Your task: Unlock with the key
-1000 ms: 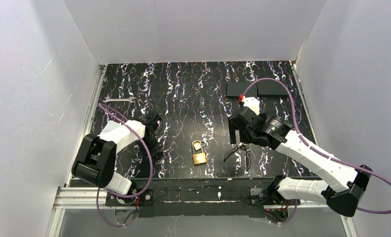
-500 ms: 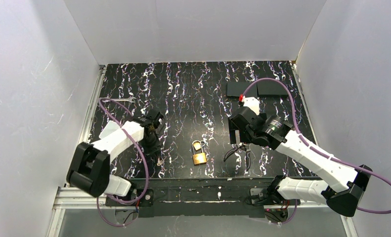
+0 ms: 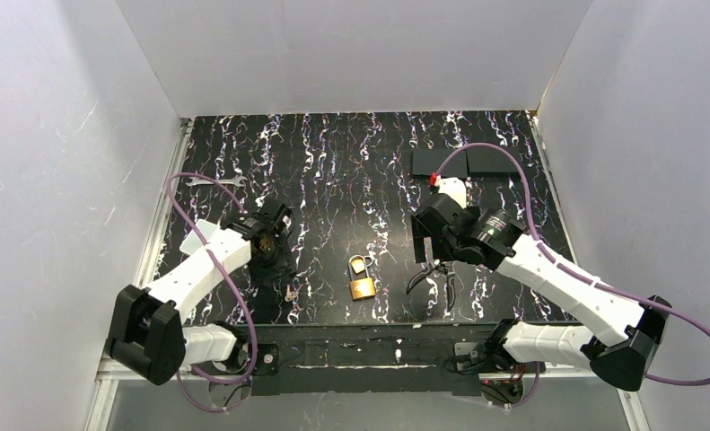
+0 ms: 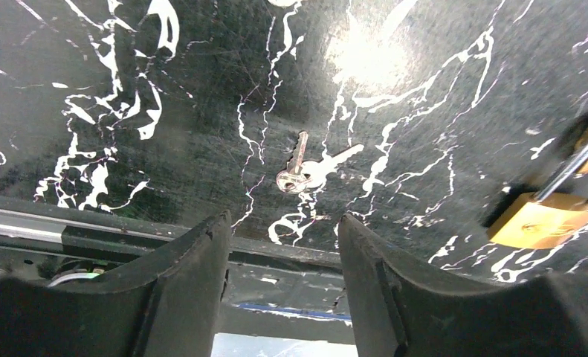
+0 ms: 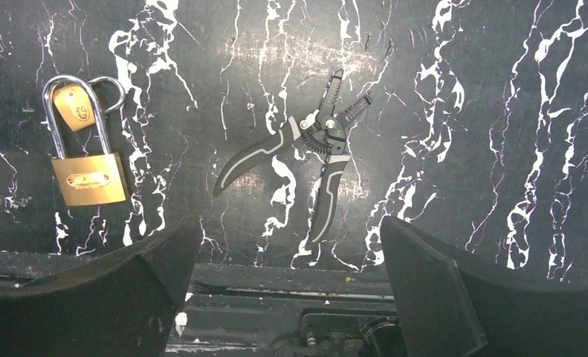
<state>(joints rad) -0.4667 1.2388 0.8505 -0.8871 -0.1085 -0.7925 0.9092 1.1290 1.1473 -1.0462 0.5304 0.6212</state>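
The key (image 4: 305, 169) lies flat on the black marbled mat; it looks like two small silvery keys joined at their heads. In the top view the key (image 3: 290, 292) sits near the mat's front edge. My left gripper (image 4: 283, 217) hovers just short of it, open, with nothing between its fingers. The left gripper (image 3: 272, 265) stands a little left of the brass padlock (image 3: 363, 287). My right gripper (image 5: 288, 222) is wide open and empty above the mat's right-middle part. A smaller brass padlock (image 5: 75, 105) hangs on the big padlock's (image 5: 90, 178) shackle.
Black-handled pliers (image 5: 317, 149) lie open below the right gripper (image 3: 436, 251), right of the padlocks. A silver wrench (image 3: 214, 181) rests at the far left of the mat. Two dark flat patches (image 3: 468, 160) lie at the back right. White walls enclose three sides.
The left gripper shut over the key's spot, then opened and drew back slightly, with its elbow swinging out to the left. The key stays on the mat. The right arm barely moved.
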